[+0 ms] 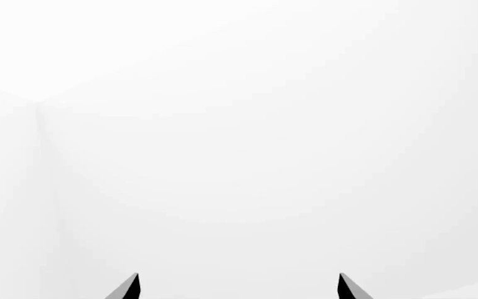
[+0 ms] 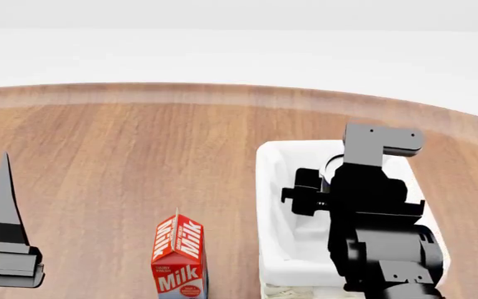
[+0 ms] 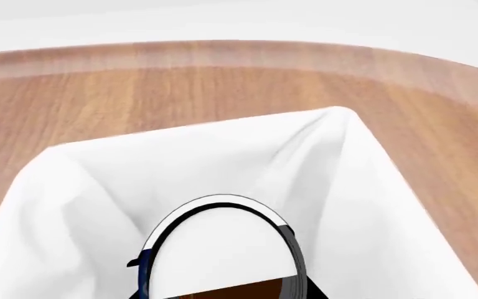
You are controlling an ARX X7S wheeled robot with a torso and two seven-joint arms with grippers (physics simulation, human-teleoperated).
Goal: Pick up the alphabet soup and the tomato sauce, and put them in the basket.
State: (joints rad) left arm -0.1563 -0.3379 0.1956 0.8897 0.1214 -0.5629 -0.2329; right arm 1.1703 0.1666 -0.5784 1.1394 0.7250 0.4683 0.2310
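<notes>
A can with a pale silvery top and a blue side, the alphabet soup (image 3: 218, 249), is held in my right gripper (image 3: 222, 283), which is shut on it. It hangs over the inside of the basket (image 3: 372, 187), whose white cloth lining surrounds it. In the head view the right arm covers most of the can above the basket (image 2: 272, 187). My left gripper (image 1: 239, 286) is open, holds nothing and faces a blank white wall; its finger (image 2: 7, 193) points up at the table's left. The tomato sauce is out of view.
A red and white milk carton (image 2: 178, 258) stands on the wooden table (image 2: 139, 143), left of the basket and right of my left gripper. The table's rounded far edge runs across the back, with white floor beyond.
</notes>
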